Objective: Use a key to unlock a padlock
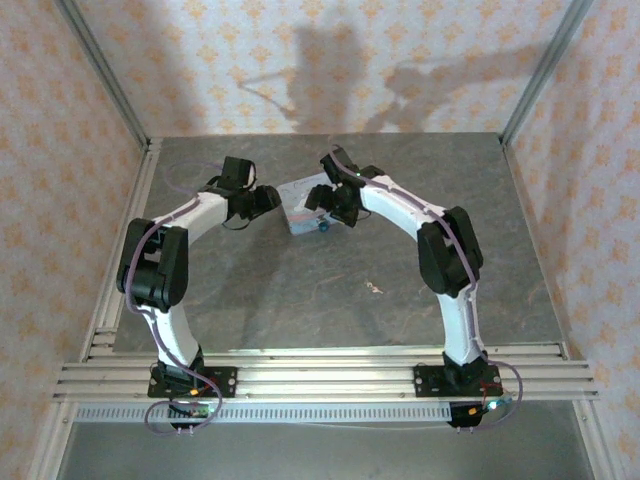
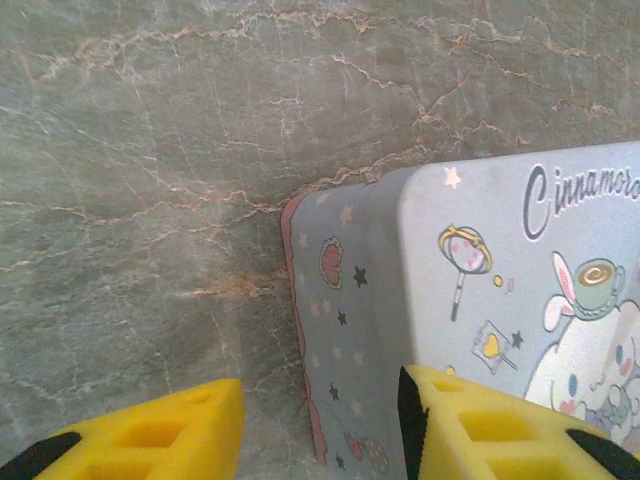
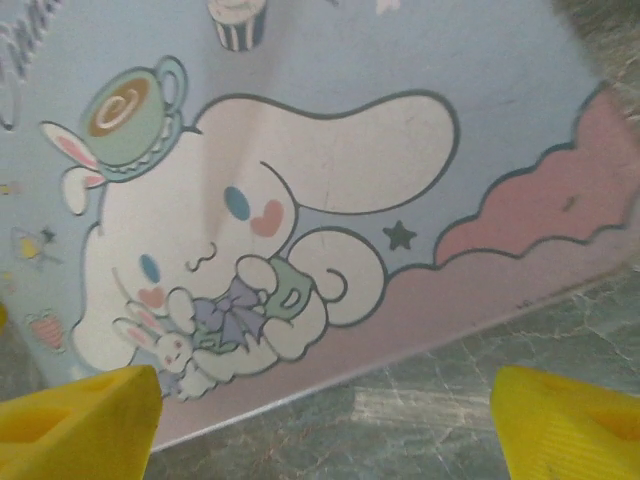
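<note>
- table [image 1: 300,300]: grey marbled top, patterned walls [image 1: 60,90] on three sides.
- tin [image 1: 303,215]: light blue, rectangular, cartoon rabbit on the lid. It lay flat past mid-table, between the two grippers.
- padlock [image 1: 323,226]: small dark blue speck at the middle of the tin's near side, touching it or just beside it. It was too small to tell how the shackle stood.
- key [image 1: 375,290]: tiny pale sliver flat on the bare table, right of centre. It lay nearer the arm bases, well apart from the tin and padlock, with neither gripper near it.
- left gripper [image 1: 262,200]: at the tin's left end. Its yellow fingers [image 2: 150,440] stood apart in the wrist view, one above bare table and the other above the lid. The tin's corner and starred side wall lay between them, and nothing was held.
- right gripper [image 1: 335,205]: over the tin's right part, close to the padlock. In the wrist view its two fingertips [image 3: 75,420] were spread wide above the lid's near edge, one at each lower corner, holding nothing.
</note>
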Available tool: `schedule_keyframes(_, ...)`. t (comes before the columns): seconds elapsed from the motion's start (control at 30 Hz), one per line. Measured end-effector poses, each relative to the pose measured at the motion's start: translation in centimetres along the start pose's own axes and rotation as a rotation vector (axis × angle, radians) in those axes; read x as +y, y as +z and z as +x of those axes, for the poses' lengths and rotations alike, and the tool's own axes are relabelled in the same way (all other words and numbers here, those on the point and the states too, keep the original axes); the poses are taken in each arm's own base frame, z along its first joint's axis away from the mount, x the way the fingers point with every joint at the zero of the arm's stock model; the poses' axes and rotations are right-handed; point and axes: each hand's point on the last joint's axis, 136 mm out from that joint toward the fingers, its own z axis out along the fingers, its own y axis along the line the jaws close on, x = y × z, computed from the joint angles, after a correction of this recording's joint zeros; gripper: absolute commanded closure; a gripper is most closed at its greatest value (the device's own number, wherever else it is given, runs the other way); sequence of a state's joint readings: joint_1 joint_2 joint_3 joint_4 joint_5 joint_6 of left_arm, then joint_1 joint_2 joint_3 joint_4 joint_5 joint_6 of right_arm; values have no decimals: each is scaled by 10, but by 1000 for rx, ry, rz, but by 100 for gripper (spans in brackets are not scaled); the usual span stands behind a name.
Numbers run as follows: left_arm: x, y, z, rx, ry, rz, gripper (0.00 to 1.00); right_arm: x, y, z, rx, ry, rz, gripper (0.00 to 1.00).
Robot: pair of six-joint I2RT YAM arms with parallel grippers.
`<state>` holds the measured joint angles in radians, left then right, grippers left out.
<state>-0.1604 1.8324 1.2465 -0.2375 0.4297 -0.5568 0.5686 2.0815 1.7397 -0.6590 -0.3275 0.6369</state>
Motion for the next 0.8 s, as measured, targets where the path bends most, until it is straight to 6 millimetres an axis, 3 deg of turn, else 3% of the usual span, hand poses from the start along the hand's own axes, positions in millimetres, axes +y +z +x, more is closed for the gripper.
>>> schedule_keyframes(0.2,-15,-38,-9,-41,40,24,49,-22,-33,-41,-60,67,-29,13)
schedule_keyframes(0.3,-19,-49,-6,-53,45,45,51,-38,-37,-58,-82,93,-20,13)
schedule_keyframes(0.37,-18,-47,2,-36,34,50,53,-39,-31,-62,-71,90,-16,15)
schedule_keyframes(0.57,-15,-24,35,65,4,56,54,-17,10,-63,-6,40,-53,29)
schedule_keyframes(0.67,-11,-16,41,88,-3,48,54,-4,29,-63,19,7,-67,35)
schedule_keyframes(0.8,-8,-10,38,98,-7,35,54,22,37,-59,27,-43,-104,37)
